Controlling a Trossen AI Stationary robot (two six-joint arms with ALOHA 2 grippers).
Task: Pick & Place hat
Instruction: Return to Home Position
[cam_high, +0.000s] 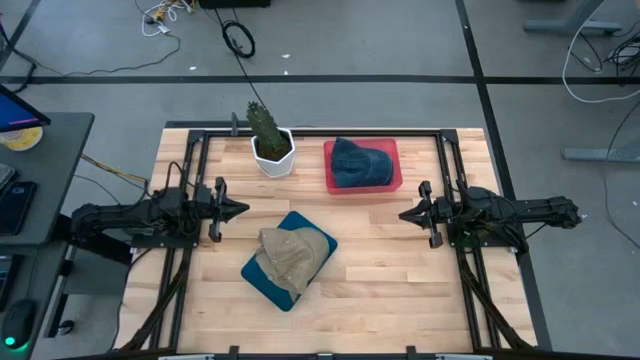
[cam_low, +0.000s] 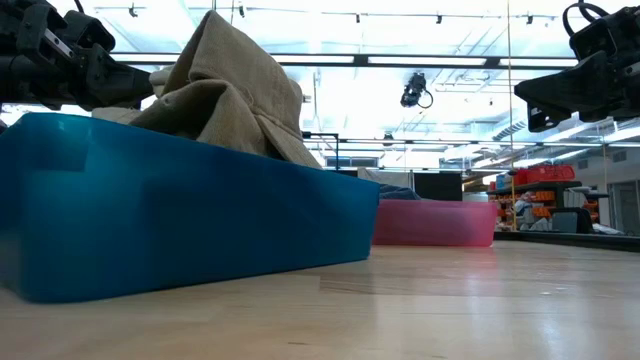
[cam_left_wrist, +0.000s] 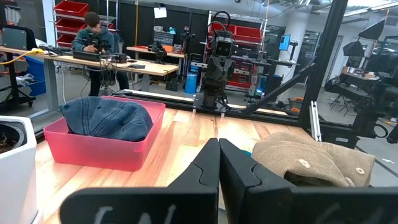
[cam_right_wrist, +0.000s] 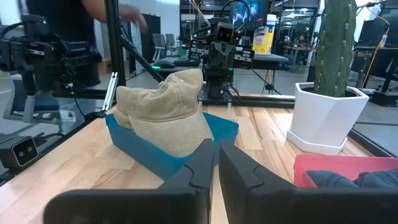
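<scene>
A tan hat (cam_high: 292, 252) lies crumpled in a blue tray (cam_high: 262, 277) near the table's middle; its crown rises above the tray wall (cam_low: 230, 85) (cam_right_wrist: 168, 112) (cam_left_wrist: 311, 158). A blue denim hat (cam_high: 358, 162) rests in a red tray (cam_high: 394, 183) at the far side (cam_left_wrist: 107, 118). My left gripper (cam_high: 243, 209) hovers shut at the table's left, level, its tips pointing at the middle (cam_left_wrist: 219, 146). My right gripper (cam_high: 403, 214) hovers shut at the right, level, facing it (cam_right_wrist: 215, 147). Neither touches anything.
A white pot with a cactus (cam_high: 270, 145) stands at the far side, left of the red tray (cam_right_wrist: 326, 115). Black frame rails (cam_high: 320, 131) run along the table's edges. Bare wood (cam_high: 390, 270) lies between and in front of the trays. A person works at a bench beyond (cam_left_wrist: 93, 37).
</scene>
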